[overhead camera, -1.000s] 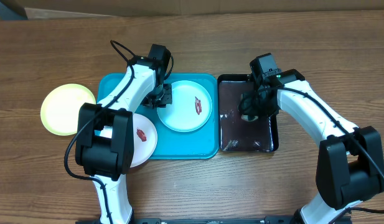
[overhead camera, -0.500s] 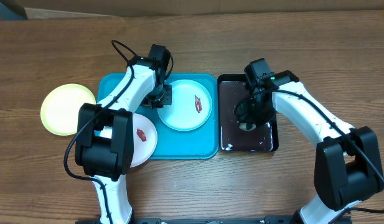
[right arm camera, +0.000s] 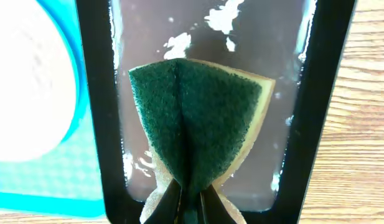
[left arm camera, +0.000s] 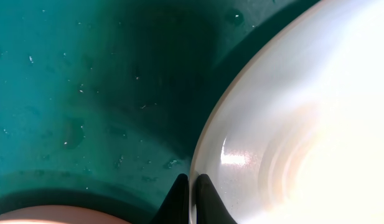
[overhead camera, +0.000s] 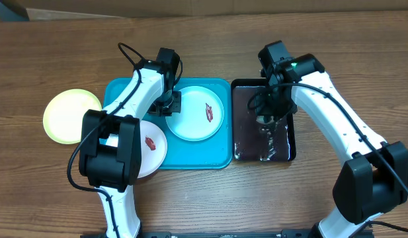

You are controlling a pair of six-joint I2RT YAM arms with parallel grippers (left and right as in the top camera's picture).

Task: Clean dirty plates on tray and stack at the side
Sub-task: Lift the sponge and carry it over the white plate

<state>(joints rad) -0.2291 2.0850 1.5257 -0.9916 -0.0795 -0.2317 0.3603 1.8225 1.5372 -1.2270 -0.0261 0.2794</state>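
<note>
Left gripper (left arm camera: 190, 186): clenched on the rim of the blue plate (overhead camera: 194, 119), inside the tray (overhead camera: 217, 155).
Right gripper (right arm camera: 190, 193): squeezing the sponge (right arm camera: 198, 112) over the black tray (right arm camera: 95, 93).
Risk: your thin rim pinch may slip once you scrub.

Brown wood-grain table (overhead camera: 45, 192); cardboard sheet (overhead camera: 223, 5) along far edge
</note>
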